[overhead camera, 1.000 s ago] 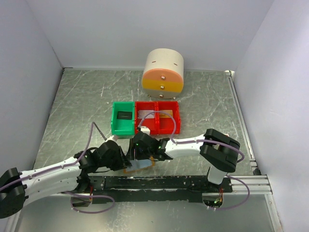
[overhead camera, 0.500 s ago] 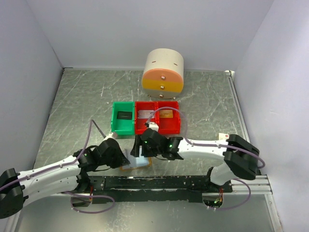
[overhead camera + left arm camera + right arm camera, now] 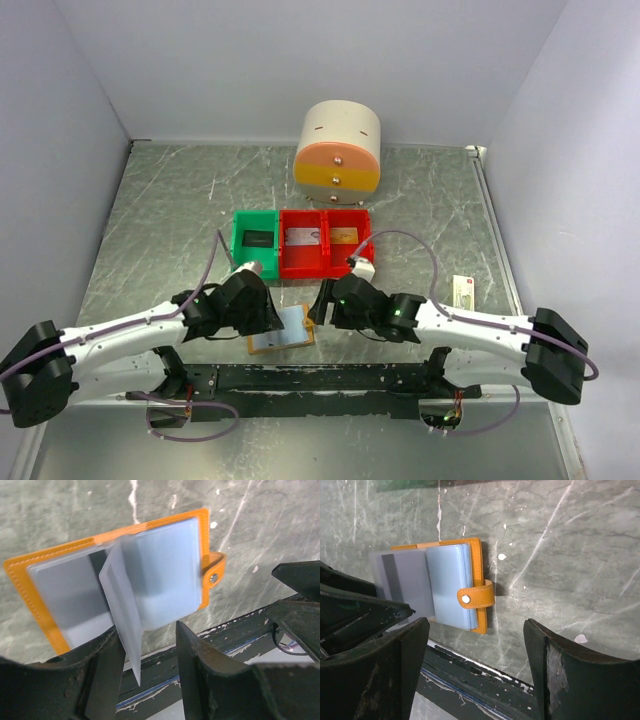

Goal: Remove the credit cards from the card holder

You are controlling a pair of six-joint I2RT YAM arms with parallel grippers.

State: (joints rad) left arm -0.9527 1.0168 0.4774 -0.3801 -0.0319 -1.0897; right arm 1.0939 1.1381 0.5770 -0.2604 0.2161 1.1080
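Note:
The card holder lies open near the table's front edge, orange rim up and pale blue pockets showing. In the left wrist view one pocket leaf of the holder stands up between my left gripper's fingers, which are open around it. My left gripper sits at the holder's left edge. My right gripper hangs wide open just right of the holder, apart from it. A grey-silver credit card and a gold-orange one lie in the red bin. The holder's left page looks grey with a darker band.
A green bin holding a dark flat item adjoins the red bin on its left. A round cream and orange drawer unit stands at the back. A small white box lies at the right. The black mounting rail runs just in front of the holder.
My right gripper has drawn back to the right, off the holder, opening wider. My left gripper opened wider. The holder now lies spread open on the table.

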